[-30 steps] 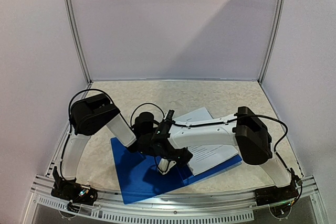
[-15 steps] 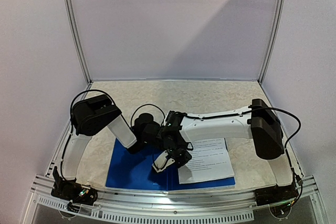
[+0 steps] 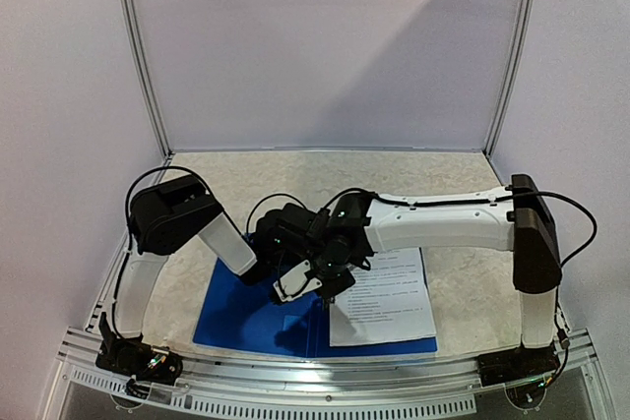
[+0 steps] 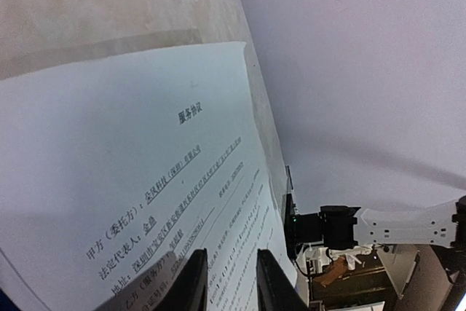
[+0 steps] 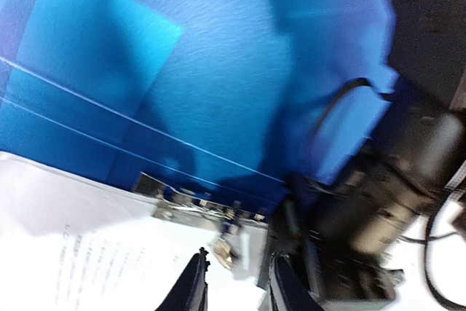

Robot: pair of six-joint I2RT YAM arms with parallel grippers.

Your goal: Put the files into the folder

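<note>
- The files (image 3: 386, 294) lie on the right half of the open folder (image 3: 241, 314), long axis near-to-far, parallel to the spine.
- The metal clip (image 5: 195, 206) sits at the sheets' left edge, just beside my right tool (image 5: 237, 283), whose jaws stand apart with nothing between them.
- My left tool (image 4: 231, 285) hangs low over the sheets. Its jaws show a narrow gap, and I cannot tell whether they pinch paper.
- The two arms cross at the spine. The table (image 3: 325, 179) lies bare beyond, and the folder's near edge runs close to the table's near edge.

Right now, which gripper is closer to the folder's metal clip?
Right. The right gripper points at the metal clip, just short of it; the left gripper hangs over the printed sheet, clip out of its view.
</note>
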